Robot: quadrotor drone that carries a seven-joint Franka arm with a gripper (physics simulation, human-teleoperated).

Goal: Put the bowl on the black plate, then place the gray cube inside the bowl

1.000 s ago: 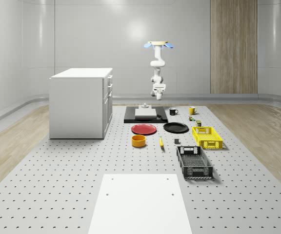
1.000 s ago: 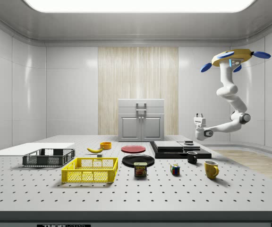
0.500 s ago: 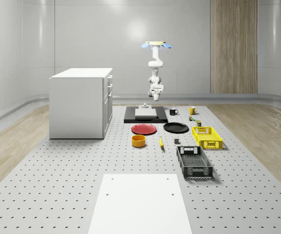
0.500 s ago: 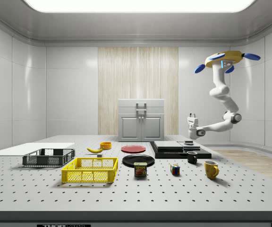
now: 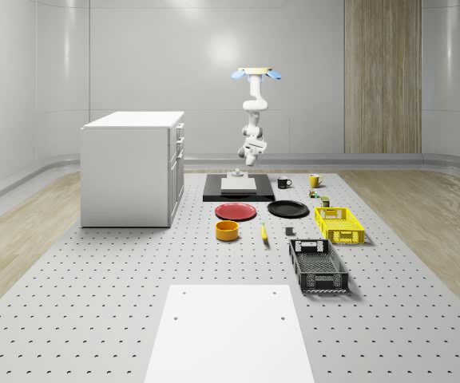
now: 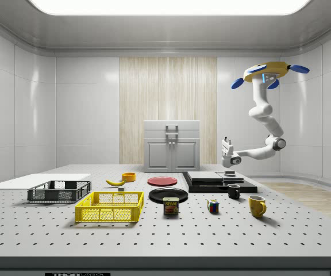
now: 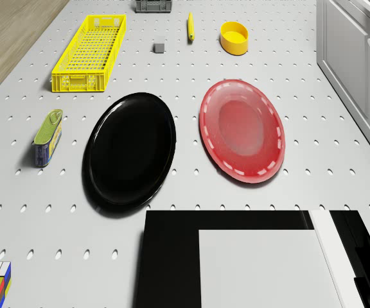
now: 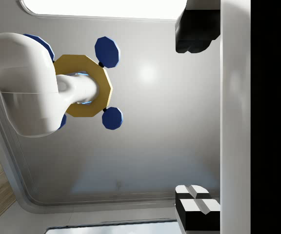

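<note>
The small round yellow bowl (image 5: 228,230) stands upright on the perforated grey table (image 5: 94,303), just in front of the round red plate (image 5: 235,211) and near the yellow banana (image 5: 263,232). It is not yet on the round black plate (image 5: 287,209), which lies beside the red one. The little gray cube (image 7: 159,47) sits on the table between the banana and the yellow mesh basket (image 5: 339,224). The drone (image 6: 265,73) hovers high over the far end of the table, about above the flat black slab (image 5: 238,190). Its gripper (image 6: 227,140) is raised in the air over that slab and points upward, well apart from the bowl. In the wrist view the two fingers (image 8: 194,29) stand wide apart with nothing between them. I judge the bowl to be light, stiff and rather smooth, so pinching the thin rim wall from above seems the best hold. The cube looks light and hard, to be taken on two opposite faces. I count one bowl, one gray cube, one black plate, one red plate, one banana and one yellow basket.
</note>
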